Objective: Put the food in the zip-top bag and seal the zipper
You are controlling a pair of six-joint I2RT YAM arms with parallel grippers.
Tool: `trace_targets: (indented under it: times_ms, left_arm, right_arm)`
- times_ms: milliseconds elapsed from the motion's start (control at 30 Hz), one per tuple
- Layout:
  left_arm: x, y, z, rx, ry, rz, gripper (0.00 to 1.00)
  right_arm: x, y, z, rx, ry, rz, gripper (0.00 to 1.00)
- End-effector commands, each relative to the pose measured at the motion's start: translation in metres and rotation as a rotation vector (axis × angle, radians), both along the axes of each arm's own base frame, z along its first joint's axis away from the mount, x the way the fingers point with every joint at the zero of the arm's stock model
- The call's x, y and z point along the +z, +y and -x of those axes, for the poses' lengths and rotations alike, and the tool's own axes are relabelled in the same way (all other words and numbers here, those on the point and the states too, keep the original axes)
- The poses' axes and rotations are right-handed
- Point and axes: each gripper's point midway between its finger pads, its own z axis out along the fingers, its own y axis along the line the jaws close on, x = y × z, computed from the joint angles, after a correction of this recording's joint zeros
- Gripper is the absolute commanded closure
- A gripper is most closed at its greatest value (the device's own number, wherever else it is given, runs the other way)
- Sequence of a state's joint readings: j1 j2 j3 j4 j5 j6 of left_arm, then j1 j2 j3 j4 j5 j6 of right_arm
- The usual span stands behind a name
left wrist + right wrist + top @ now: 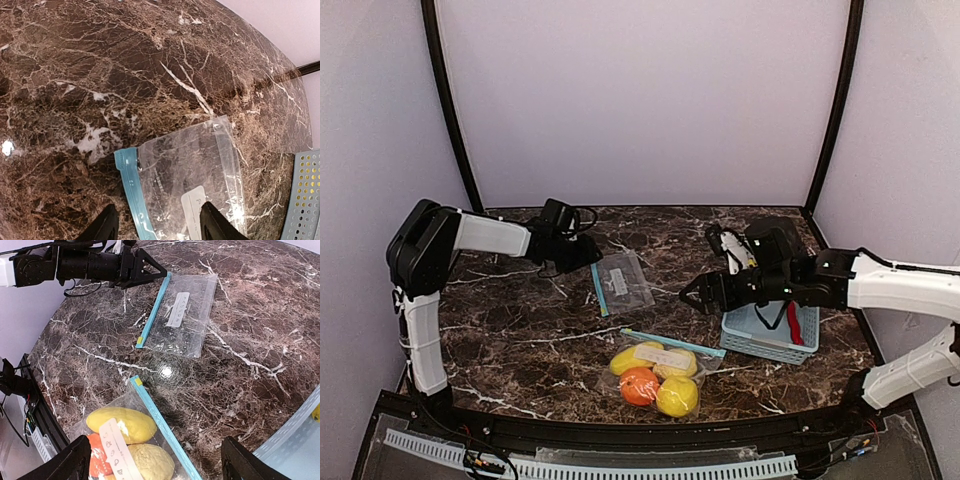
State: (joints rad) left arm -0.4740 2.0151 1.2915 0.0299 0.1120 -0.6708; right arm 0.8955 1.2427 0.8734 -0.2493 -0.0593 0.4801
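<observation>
- The right gripper (156,447) is spread wide with nothing between its fingers. It hangs just off the left edge of the basket (765,348), above the table (520,320).
- The left gripper (157,209) is likewise parted and empty, well to the left of the basket. Its fingers straddle one end of the empty bag (187,180), apparently without touching it.
- That empty bag lies flat on the table, left of the basket and a little farther from the arm bases than it.
- The filled bag (655,375) lies left of the basket's near left corner, closer to the arm bases. Through the film show yellow pieces (120,424) and one orange (639,385).
- Its teal zipper strip (160,426) runs along the bag's far edge, one end close beside the basket's near left corner. I cannot tell whether the track is pressed closed, since the plastic glares in both views.
- A red chili (793,322) lies inside the basket toward its right wall, not yet bagged. I judge the filling step unfinished and the sealing not begun.
- The next move probably calls for the right gripper to reach over the basket and pinch the slim chili across its width.
- The left gripper would meanwhile need to hold a bag mouth open. The film is thin and slippery, so it should take one lip only.
</observation>
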Motion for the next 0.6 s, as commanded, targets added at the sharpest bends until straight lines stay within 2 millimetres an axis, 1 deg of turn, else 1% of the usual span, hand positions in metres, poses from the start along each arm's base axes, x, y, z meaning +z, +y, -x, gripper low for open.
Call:
trace_targets:
  times_ms: [0, 67, 167, 300, 467, 567]
  left_arm:
    - [-0.010, 0.010, -0.001, 0.036, 0.055, -0.047, 0.44]
    - [-0.016, 0.011, -0.003, 0.044, 0.070, -0.046, 0.45]
    - [-0.023, 0.010, -0.006, 0.047, 0.084, -0.039, 0.51]
    - [-0.029, 0.007, -0.009, 0.040, 0.099, -0.029, 0.55]
    - [-0.037, 0.009, -0.012, 0.062, 0.114, -0.006, 0.60]
    - [-0.044, 0.009, -0.012, 0.062, 0.129, 0.007, 0.67]
  right_arm:
    - [0.005, -0.003, -0.001, 0.004, -0.024, -0.034, 0.12]
    - [0.004, -0.005, -0.001, 0.003, -0.022, -0.033, 0.12]
    - [0.002, -0.007, 0.001, 0.002, -0.019, -0.034, 0.12]
    - [0.000, -0.012, 0.002, -0.005, -0.017, -0.036, 0.12]
    - [0.000, -0.016, 0.005, -0.010, -0.019, -0.042, 0.12]
    - [0.000, -0.018, 0.005, -0.014, -0.022, -0.042, 0.12]
